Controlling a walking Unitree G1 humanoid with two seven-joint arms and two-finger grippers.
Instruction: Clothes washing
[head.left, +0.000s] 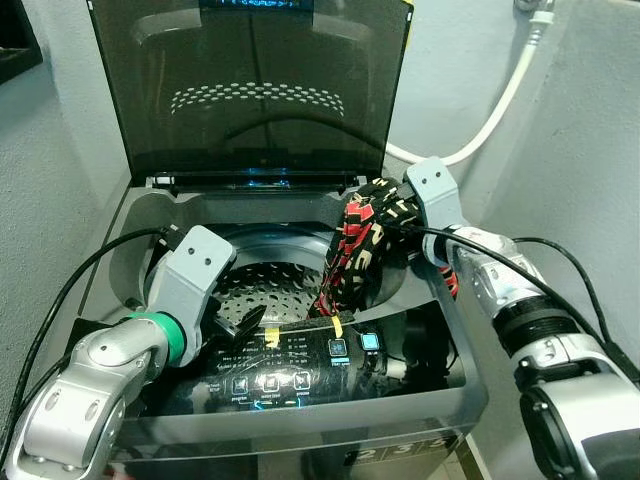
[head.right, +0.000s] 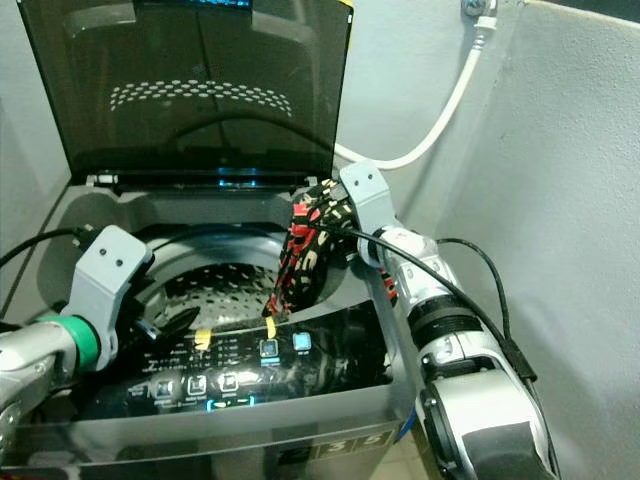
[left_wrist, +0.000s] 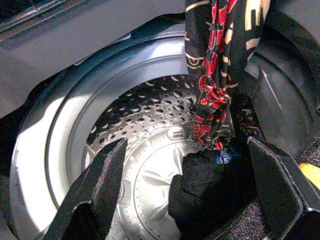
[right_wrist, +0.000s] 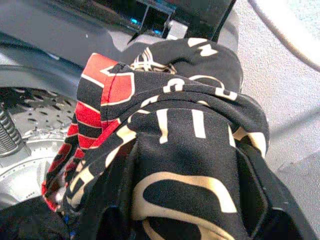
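Left eye view first: closest to the camera, along the bottom of the frame, sits the washing machine's dark control panel with its lit buttons. Just above it at lower left, the left gripper hovers at the front rim of the drum, and its wrist camera shows the black fingers spread wide apart, holding nothing. Down at the bottom of that drum lies a dark garment. Moving further in, at centre frame, a black, red and cream patterned garment hangs over the drum's right edge, its tail dangling inside. The right gripper is right there at the top of the cloth, fingers pinching it, fabric bunched over them. Behind everything, the tinted lid stands raised, and a white hose curves along the wall at upper right.
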